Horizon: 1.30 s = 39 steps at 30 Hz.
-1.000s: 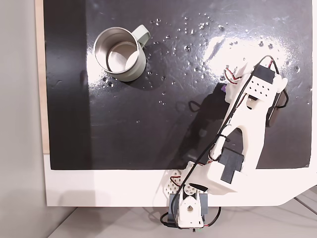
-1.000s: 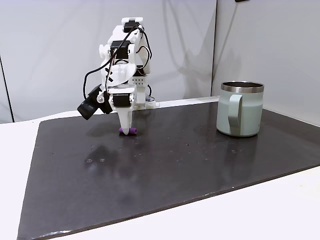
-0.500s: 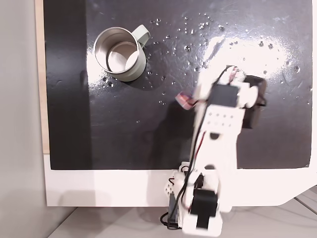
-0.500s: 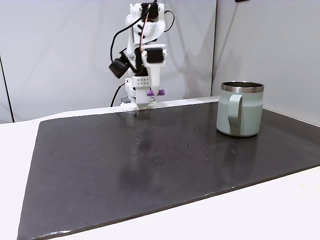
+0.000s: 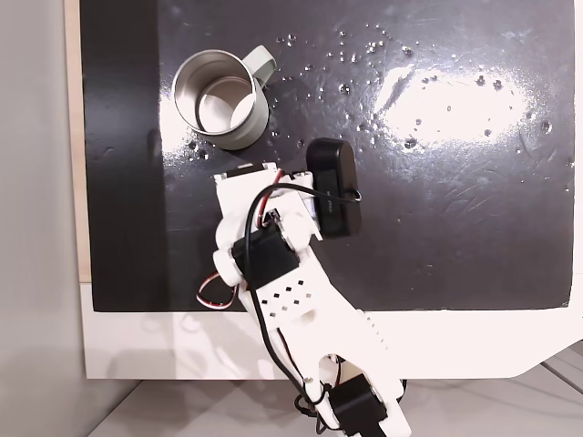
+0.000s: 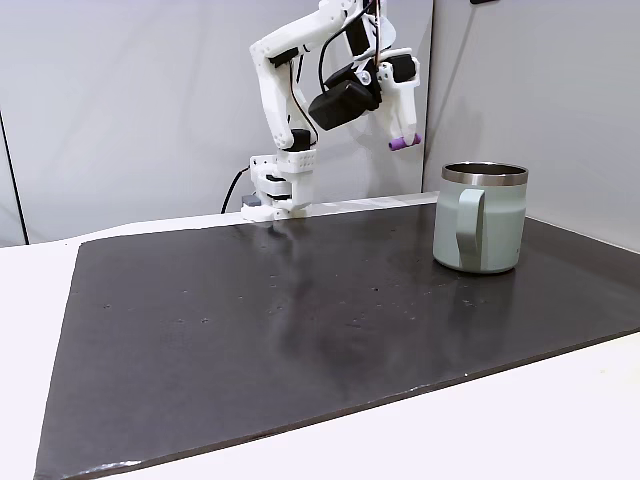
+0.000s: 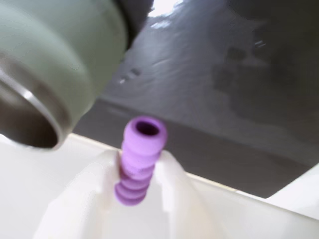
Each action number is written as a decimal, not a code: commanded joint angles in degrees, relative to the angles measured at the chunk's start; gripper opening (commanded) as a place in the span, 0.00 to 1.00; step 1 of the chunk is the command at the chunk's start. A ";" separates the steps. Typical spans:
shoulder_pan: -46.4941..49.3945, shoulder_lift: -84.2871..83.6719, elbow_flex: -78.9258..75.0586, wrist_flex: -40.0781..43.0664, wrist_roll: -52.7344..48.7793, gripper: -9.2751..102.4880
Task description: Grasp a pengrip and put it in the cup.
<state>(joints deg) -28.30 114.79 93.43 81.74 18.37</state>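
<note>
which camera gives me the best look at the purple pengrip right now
The wrist view: the pengrip sits close up, its ribs and hollow end plain, pinched between the claw fingers. In a fixed view from the side it is a small purple speck at the claw tip, up in the air left of the cup.

1. A fixed view looks straight down from above on the black mat [image 5: 455,228], with the arm's base at the picture's bottom edge and the cup [image 5: 221,100] at upper left.
2. A fixed view stands low at the mat's [image 6: 300,340] far side, facing the arm against the wall; the cup [image 6: 480,217] sits at right.
3. The wrist view rides close behind the gripper [image 7: 134,169], looking along its fingers toward the cup [image 7: 55,64].
4. All three share the cup and mat.
</note>
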 commanded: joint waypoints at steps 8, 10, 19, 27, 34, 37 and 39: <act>-2.81 -13.27 -17.31 -11.78 4.13 0.08; -3.16 -15.21 -20.04 -12.92 4.92 0.08; -2.72 -18.72 -24.43 -18.02 5.80 0.08; -1.05 -18.72 -23.38 -18.37 3.34 0.29; -0.44 -18.19 -22.59 -18.28 1.93 0.32; -0.35 -17.93 -22.41 -18.28 1.49 0.31; -0.35 -17.75 -22.32 -18.28 1.05 0.31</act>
<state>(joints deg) -29.36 95.45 72.77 65.04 20.65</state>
